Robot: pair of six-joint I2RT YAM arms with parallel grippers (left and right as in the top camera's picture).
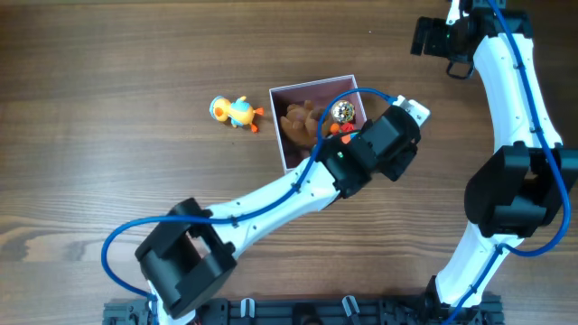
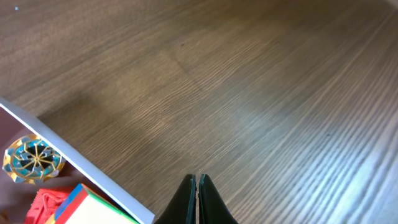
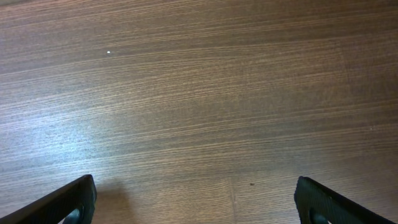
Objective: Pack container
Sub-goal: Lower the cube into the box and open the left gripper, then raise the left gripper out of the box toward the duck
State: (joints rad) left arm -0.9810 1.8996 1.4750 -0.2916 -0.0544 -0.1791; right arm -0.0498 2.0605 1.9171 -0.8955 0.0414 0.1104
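The container (image 1: 312,87) is a square white-walled box with a pink inside, at the table's middle. It holds a brown plush toy (image 1: 301,122), a glittery ball (image 1: 341,111) and a red-orange toy (image 1: 344,132). My left gripper (image 1: 413,108) is just past the container's right wall, shut and empty over bare wood. In the left wrist view its fingers (image 2: 197,182) are pressed together beside the white wall (image 2: 74,162), with the ball (image 2: 32,158) and a colourful cube (image 2: 84,208) inside. My right gripper (image 1: 432,38) is open at the far right (image 3: 196,199), holding nothing.
A yellow-and-orange duck toy (image 1: 237,111) with a blue part lies on the wooden table left of the container. My left arm crosses the table from the bottom left and covers the container's lower right corner. My right arm stands along the right edge.
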